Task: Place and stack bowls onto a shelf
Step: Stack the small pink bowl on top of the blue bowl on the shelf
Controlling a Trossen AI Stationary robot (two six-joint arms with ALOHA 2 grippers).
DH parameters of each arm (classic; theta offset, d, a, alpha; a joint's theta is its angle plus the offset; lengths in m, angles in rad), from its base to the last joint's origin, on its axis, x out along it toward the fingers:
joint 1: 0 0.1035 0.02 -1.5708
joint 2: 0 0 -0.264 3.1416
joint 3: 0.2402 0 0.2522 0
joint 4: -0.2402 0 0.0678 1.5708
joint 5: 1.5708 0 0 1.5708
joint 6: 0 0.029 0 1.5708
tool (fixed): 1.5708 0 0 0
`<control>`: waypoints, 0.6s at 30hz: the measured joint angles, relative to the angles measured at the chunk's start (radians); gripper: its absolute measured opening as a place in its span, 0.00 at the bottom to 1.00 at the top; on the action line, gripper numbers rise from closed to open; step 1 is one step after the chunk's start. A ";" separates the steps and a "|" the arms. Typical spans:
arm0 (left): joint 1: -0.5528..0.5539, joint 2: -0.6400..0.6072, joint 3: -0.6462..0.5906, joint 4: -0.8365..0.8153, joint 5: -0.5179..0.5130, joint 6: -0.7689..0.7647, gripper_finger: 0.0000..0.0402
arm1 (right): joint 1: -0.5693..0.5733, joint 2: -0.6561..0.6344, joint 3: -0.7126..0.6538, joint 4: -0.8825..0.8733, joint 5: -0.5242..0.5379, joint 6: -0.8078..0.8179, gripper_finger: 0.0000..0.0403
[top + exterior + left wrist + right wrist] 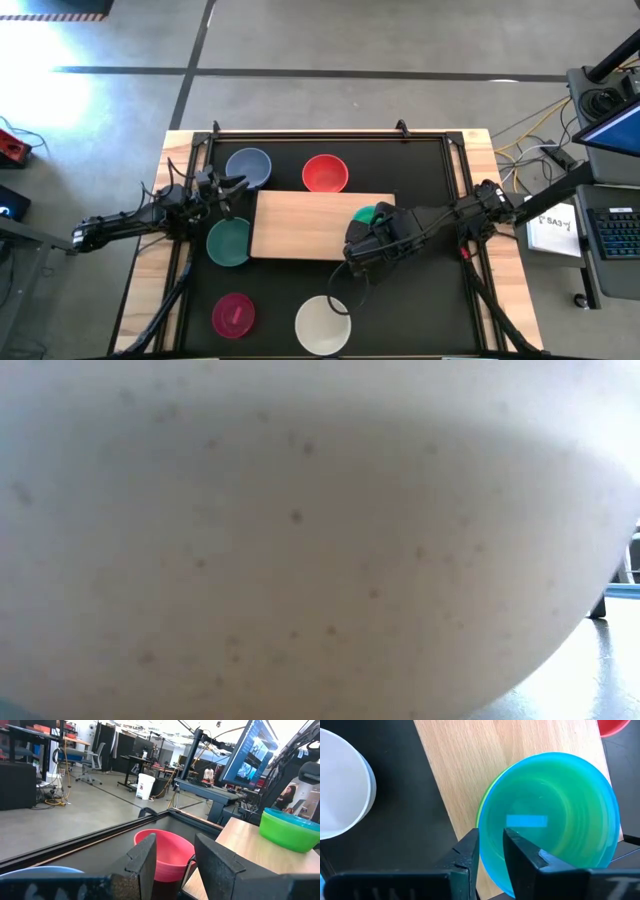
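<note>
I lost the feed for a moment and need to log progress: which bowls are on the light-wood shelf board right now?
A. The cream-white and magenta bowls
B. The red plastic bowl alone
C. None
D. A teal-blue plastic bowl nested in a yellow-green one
D: the right wrist view shows the teal-blue plastic bowl nested in a yellow-green plastic bowl on the light-wood shelf board, at the right gripper; the other bowls sit on the black tabletop.

A robotics lab: concrete floor (330, 40), desks (200, 787) with monitors (250, 755), office chairs (97, 757), cables (530, 130), a keyboard (612, 232).
</note>
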 joint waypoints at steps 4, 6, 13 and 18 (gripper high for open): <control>0.000 0.000 0.000 0.000 0.000 0.000 0.29 | 0.000 -0.007 0.015 -0.002 0.000 -0.047 0.18; 0.000 0.000 0.000 0.000 0.000 0.000 0.29 | 0.000 -0.007 0.044 0.000 0.002 -0.077 0.18; 0.000 0.000 0.000 0.000 0.000 0.000 0.29 | 0.003 -0.008 0.140 0.016 0.014 -0.116 0.18; 0.000 0.000 0.000 0.004 -0.004 0.000 0.29 | 0.008 -0.008 0.178 0.005 0.017 -0.143 0.18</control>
